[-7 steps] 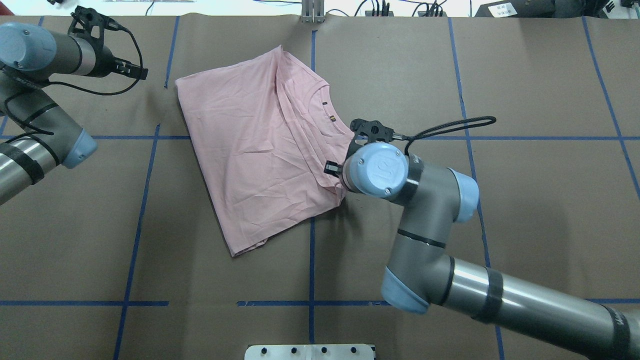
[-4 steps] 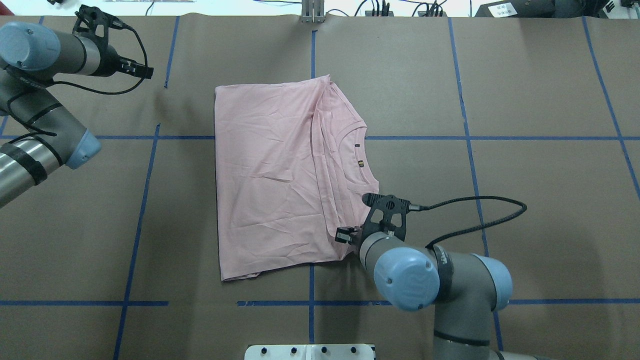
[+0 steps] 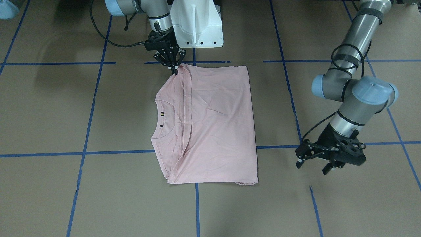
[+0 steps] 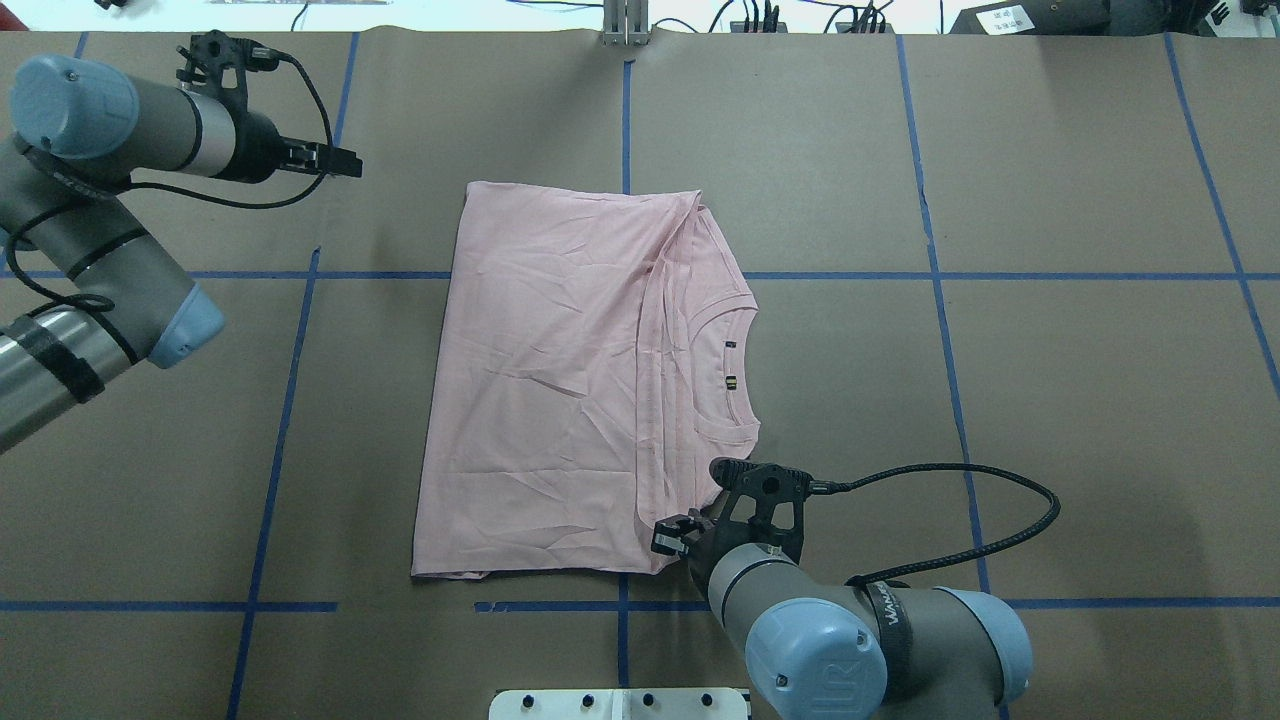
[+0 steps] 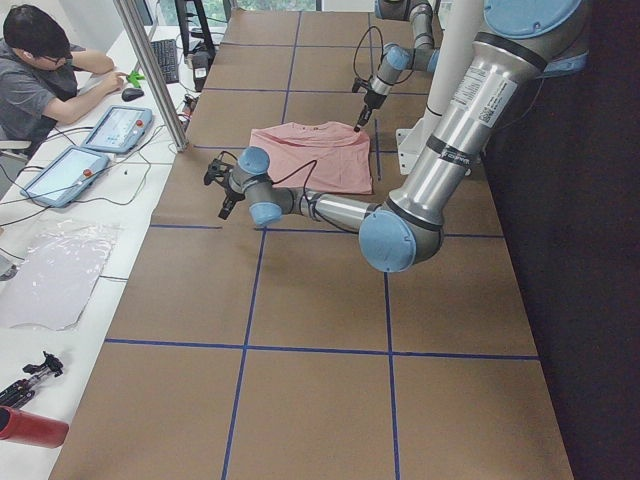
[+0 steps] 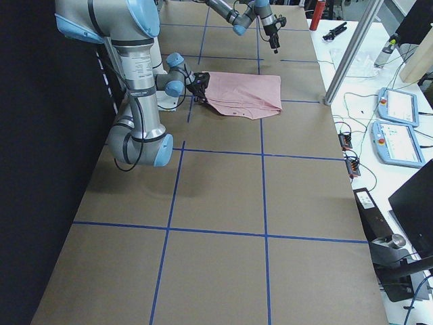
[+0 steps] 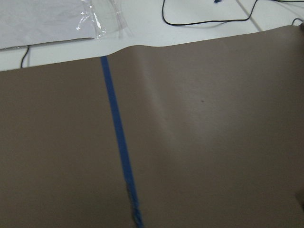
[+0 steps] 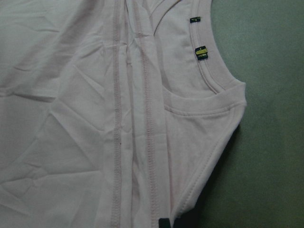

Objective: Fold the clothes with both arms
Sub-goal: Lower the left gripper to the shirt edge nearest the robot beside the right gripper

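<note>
The pale pink T-shirt lies folded on the brown paper, its round collar towards my right side. Its near right corner is pinched by my right gripper, which is shut on the cloth. In the front-facing view the same gripper tapers to a point on the T-shirt. The right wrist view is filled by the T-shirt, with a dark fingertip at the bottom edge. My left gripper hovers open and empty beside the far left of the shirt, apart from it, and is also in the overhead view.
Blue tape lines cross the brown paper. The white pedestal base stands at the robot's side of the table. A metal post rises at the far edge. A person sits at a side bench with tablets.
My right gripper has pulled the shirt's corner towards the robot, and the shirt has turned and slid with it. The left gripper has moved right, closer to the shirt.
</note>
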`<action>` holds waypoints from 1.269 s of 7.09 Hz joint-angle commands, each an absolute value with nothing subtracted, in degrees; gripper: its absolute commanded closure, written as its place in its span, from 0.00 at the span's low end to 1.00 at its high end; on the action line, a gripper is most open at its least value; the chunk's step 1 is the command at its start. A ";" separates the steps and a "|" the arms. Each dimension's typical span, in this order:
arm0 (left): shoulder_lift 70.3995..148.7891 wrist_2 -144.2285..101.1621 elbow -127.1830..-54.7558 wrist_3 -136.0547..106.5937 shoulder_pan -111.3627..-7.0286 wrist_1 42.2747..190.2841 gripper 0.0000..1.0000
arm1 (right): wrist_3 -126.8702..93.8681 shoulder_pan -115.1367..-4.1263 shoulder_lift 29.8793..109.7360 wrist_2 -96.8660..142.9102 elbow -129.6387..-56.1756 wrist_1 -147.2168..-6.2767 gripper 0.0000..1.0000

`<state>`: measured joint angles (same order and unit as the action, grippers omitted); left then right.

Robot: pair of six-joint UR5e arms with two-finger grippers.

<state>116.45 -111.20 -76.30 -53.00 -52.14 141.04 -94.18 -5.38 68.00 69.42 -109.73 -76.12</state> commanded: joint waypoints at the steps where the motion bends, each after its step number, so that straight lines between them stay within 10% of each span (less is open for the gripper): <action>1: 107.45 -109.27 -102.09 -62.10 -43.29 123.05 0.00 | -94.13 -5.54 68.03 69.78 -110.04 -76.03 1.00; 3: 101.27 -102.06 -115.44 -73.33 -31.87 115.77 0.00 | -93.43 -5.63 70.64 70.05 -111.60 -75.94 1.00; 6: 100.55 -95.47 -115.58 -83.98 -19.20 115.14 0.04 | -93.25 -6.06 72.95 70.31 -113.12 -75.59 1.00; 9: 99.84 -89.05 -114.96 -94.28 -8.91 112.86 0.50 | -93.34 -6.15 72.86 70.14 -113.11 -75.59 1.00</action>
